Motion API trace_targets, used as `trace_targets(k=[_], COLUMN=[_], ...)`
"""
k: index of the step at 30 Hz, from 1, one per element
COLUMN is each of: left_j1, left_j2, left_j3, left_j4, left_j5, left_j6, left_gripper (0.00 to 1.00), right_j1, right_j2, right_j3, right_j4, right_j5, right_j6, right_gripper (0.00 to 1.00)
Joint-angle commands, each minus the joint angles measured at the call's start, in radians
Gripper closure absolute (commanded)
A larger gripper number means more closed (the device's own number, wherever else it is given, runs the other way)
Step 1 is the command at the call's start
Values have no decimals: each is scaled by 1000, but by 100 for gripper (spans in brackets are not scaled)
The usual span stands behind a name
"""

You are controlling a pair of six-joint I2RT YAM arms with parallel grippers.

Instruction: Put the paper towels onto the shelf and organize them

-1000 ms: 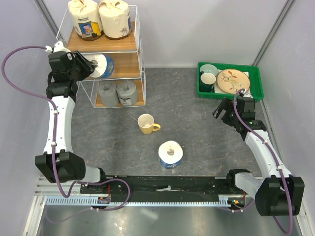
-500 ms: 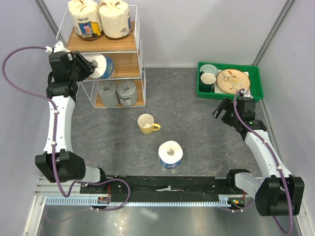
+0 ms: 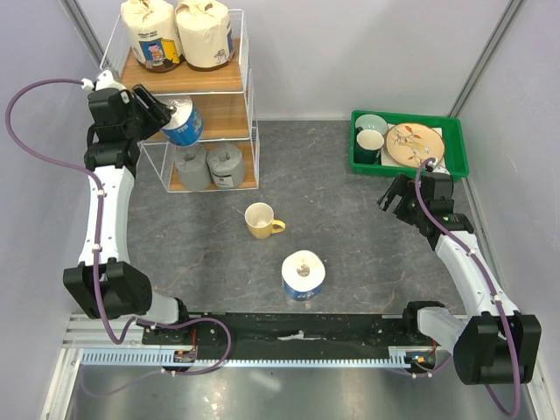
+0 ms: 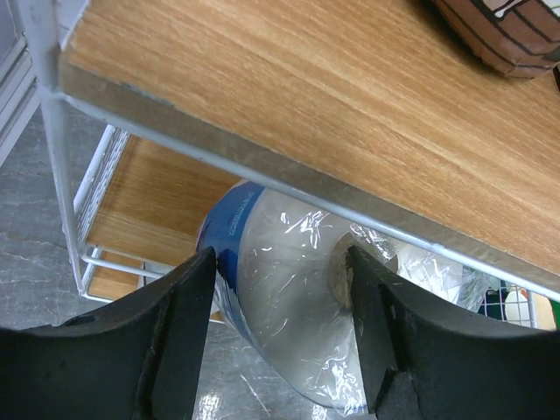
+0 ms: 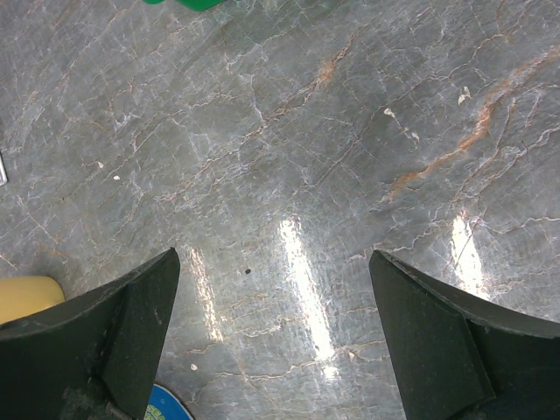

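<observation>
Paper towel roll, white-and-blue and plastic-wrapped (image 3: 182, 122), was seen tilted at the front of the middle tier of the white wire shelf with brown wooden boards (image 3: 210, 80).
The left gripper (image 3: 160, 112) was found right at it, jaws partly spread; whether it was gripped could not be told. Two cream printed rolls (image 3: 149, 31) were stood on the top tier, two grey rolls (image 3: 192, 164) on the bottom, a second white-and-blue roll (image 3: 303, 276) upright on the grey table (image 3: 367, 254). The right gripper (image 3: 389, 206) was held wide, empty.

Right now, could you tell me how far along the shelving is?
Done: cream rolls on the shelf's top tier, grey rolls on the bottom. In hand: one blue roll at the middle tier, at the left gripper. Left: the other blue roll, on the table beside the mug.
</observation>
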Motion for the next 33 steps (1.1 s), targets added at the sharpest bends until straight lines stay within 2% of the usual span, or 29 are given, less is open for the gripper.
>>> trace_targets(k=[1,26,29,33], left_j1=[6,19,19,19], left_j2=[-2,-129,-167,-249], left_j3=[48,54,22,-111], left_j4=[46,45,60,134], left_j5=[4,8,39,45], left_j6=[-13,-10,33,97], left_gripper=[32,32,32,29], right_j1=[-4,-4,-4,-2], right_j2=[5,31,25,12], right_j3=[7,15,15,16], right_j4=[15,22,21,21], right_j5=[0,-7,-5,-5], right_j6=[-12,-17,-16,-16], right_gripper=[2,2,2,2])
